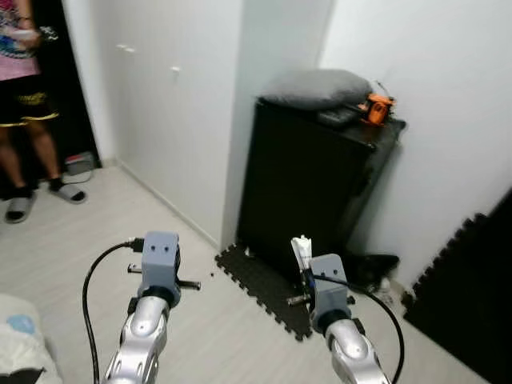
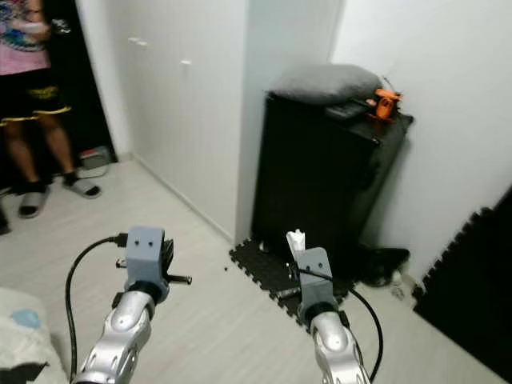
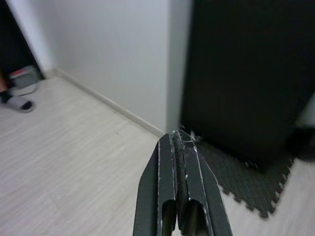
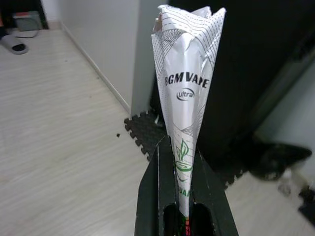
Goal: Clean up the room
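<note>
My right gripper (image 4: 180,162) is shut on a crumpled white paper wrapper (image 4: 186,69) with green and black print; the wrapper sticks up beyond the fingertips. In the left eye view the same wrapper (image 1: 301,250) shows above my right wrist, held over the black foam mat (image 1: 260,284). My left gripper (image 3: 177,145) is shut with nothing between its fingers, held out over the pale wood floor (image 1: 96,232) beside the white wall.
A tall black cabinet (image 1: 308,180) stands in the corner with a grey cushion (image 1: 316,86) and an orange tool (image 1: 378,108) on top. A person (image 1: 24,96) in slippers stands at the far left doorway. Dark clutter (image 1: 376,268) lies beside the cabinet; black mats (image 1: 468,288) lean at right.
</note>
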